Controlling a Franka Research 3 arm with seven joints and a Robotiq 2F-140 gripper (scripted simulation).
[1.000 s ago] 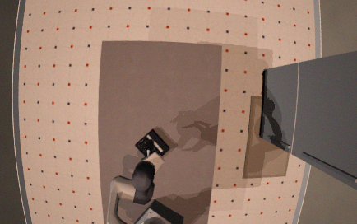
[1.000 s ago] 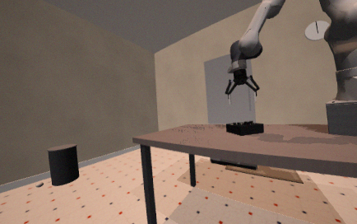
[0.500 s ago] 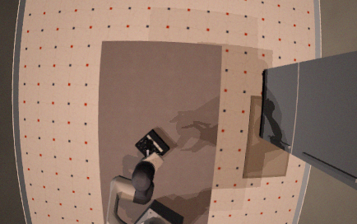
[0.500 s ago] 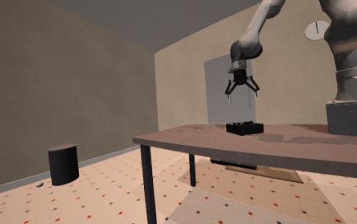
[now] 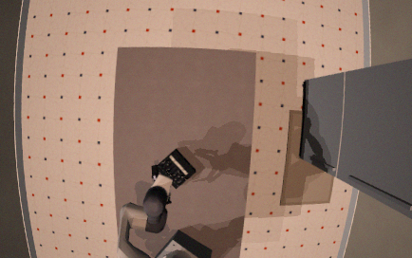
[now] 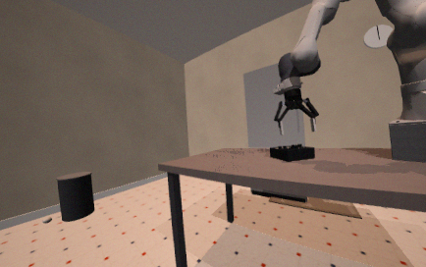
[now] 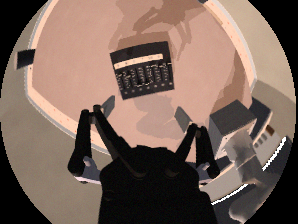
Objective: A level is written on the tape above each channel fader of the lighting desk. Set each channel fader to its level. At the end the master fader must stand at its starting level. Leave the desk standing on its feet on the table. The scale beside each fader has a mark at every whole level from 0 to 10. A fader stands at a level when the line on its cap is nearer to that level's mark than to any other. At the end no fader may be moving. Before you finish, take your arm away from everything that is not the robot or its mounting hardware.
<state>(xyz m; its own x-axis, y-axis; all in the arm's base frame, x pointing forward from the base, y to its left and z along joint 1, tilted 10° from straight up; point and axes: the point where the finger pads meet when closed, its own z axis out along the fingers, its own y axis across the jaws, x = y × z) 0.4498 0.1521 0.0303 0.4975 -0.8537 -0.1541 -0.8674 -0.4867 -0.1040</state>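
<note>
The lighting desk point(image 5: 177, 167) point(image 6: 292, 152) point(image 7: 143, 70) is a small black box that stands on the brown table point(image 5: 190, 95) point(image 6: 236, 164). In the wrist view it shows a pale tape strip along its top and a row of several faders below; the levels are too small to read. My gripper point(image 6: 296, 125) point(image 7: 146, 106) is open and empty. It hangs a short way above the desk with its fingers pointing down, clear of the faders. In the top view my arm point(image 5: 156, 201) is at the desk's lower-left edge.
My robot base point(image 6: 407, 139) stands at the table's right end. A dark cylinder bin point(image 6: 75, 195) stands on the floor at the left. A grey cabinet point(image 5: 370, 133) stands off to the table's side, with a brown mat point(image 5: 304, 185) on the floor.
</note>
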